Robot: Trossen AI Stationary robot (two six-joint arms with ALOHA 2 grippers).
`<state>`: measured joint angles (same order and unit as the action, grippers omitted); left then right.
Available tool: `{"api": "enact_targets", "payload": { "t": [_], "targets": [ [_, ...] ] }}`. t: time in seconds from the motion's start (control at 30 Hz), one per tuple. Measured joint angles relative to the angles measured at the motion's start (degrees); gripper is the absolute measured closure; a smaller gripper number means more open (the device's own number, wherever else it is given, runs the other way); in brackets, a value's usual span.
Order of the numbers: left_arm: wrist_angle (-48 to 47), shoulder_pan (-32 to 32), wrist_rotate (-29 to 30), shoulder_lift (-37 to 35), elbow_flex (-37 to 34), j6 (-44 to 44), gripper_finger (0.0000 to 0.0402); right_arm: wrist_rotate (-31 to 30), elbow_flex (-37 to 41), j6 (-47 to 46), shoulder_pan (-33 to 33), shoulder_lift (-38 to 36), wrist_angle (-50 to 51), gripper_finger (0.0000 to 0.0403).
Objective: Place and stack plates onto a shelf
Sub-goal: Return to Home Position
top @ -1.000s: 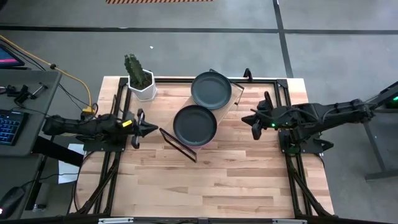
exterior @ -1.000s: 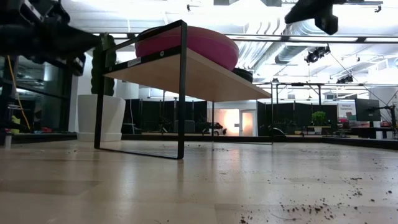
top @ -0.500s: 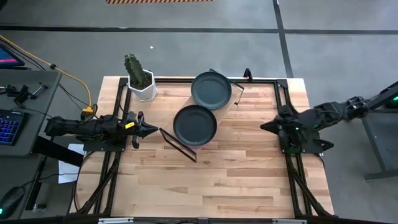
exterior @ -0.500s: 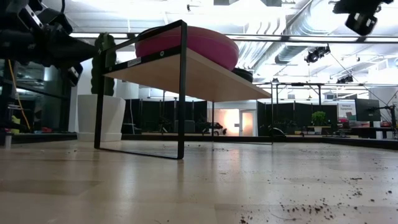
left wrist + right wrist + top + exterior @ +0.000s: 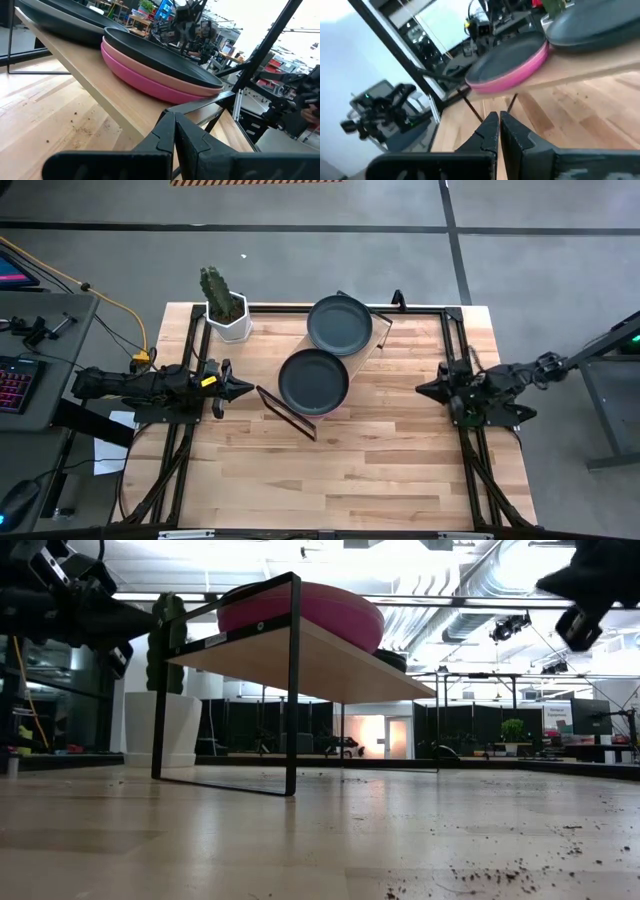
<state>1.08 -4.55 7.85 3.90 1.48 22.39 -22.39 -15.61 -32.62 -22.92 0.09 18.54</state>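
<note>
Two stacks of plates sit on the light-wood shelf [image 5: 375, 340]. The near stack [image 5: 313, 380] has a dark grey plate on top of light pink and magenta ones [image 5: 150, 82]. The far stack [image 5: 340, 324] shows a dark teal plate on top. My left gripper [image 5: 243, 389] is shut and empty, left of the shelf. My right gripper [image 5: 424, 389] is shut and empty, at the table's right edge, well clear of the shelf.
A white pot with a cactus [image 5: 226, 310] stands at the table's far left corner, beside the shelf. Black frame rails run along the table's edges [image 5: 465, 440]. The near half of the wooden tabletop [image 5: 340, 470] carries nothing but some scattered soil crumbs [image 5: 500, 875].
My right gripper has drawn back from near the shelf toward the table's right edge, its arm folding in. My left gripper has barely moved. The plates have stayed put.
</note>
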Motion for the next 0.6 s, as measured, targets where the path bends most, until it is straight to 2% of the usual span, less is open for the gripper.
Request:
{"api": "enact_targets", "payload": {
  "t": [0.23, 0.4, 0.53, 0.6],
  "targets": [
    [0.1, 0.0, 0.2, 0.2, 0.0, 0.0, 0.0402, 9.7, 6.8, 0.5, 6.1, 0.1, -7.2, 0.0403],
    [0.0, 0.0, 0.2, 0.2, 0.0, 0.0, 0.0402, 10.6, 11.3, 3.8, 8.7, 0.0, -11.2, 0.0403],
    [0.0, 0.0, 0.2, 0.2, 0.0, 0.0, 0.0402, 12.3, 14.6, 7.4, 10.2, 0.4, -20.9, 0.0403],
    [0.0, 0.0, 0.2, 0.2, 0.0, 0.0, 0.0401, 12.5, 15.0, 9.4, 10.8, 0.2, -22.0, 0.0403]
  ]
}}
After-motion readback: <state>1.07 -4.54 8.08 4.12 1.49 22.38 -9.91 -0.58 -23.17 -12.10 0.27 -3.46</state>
